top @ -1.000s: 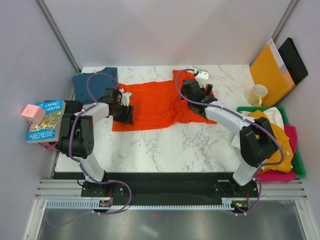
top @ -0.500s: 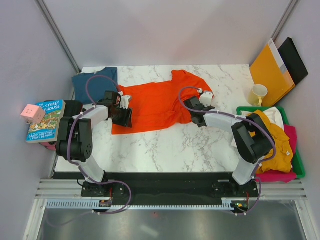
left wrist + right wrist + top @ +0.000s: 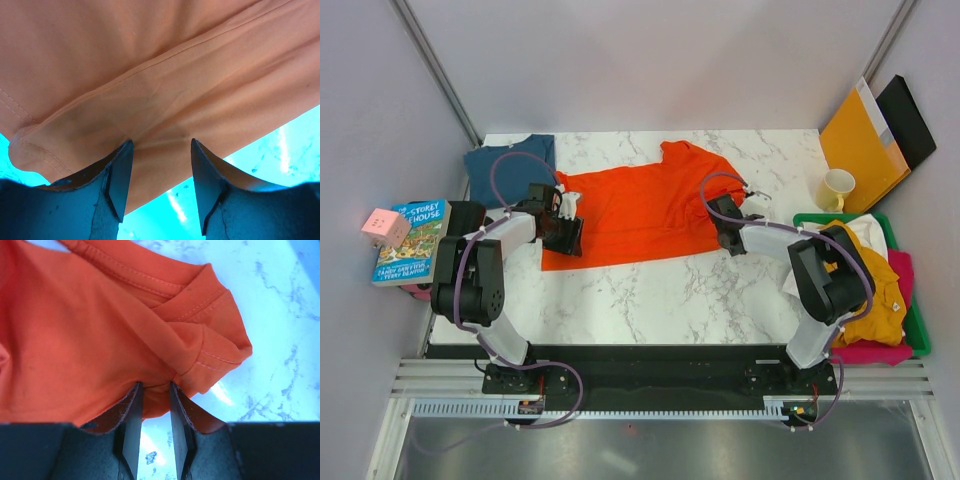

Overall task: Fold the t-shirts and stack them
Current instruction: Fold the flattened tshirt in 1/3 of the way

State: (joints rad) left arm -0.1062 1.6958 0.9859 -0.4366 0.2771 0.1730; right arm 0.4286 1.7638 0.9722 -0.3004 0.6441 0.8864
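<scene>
Arms [image 3: 480, 272] grey-white and black, purple looped cables [image 3: 495, 178]; left claw [image 3: 159, 150], right claw [image 3: 155, 390] black, wedge-fingered.

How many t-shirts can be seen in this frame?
5. An orange shirt spread centrally, a teal shirt at the far left corner, and a mustard shirt, a pink shirt and a white shirt heaped in the green bin at right. The heap may hide more.

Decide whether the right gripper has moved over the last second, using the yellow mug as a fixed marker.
Yes. The right gripper came toward the near table edge, from beyond the mug to just nearer than it, pinching the orange shirt.
</scene>
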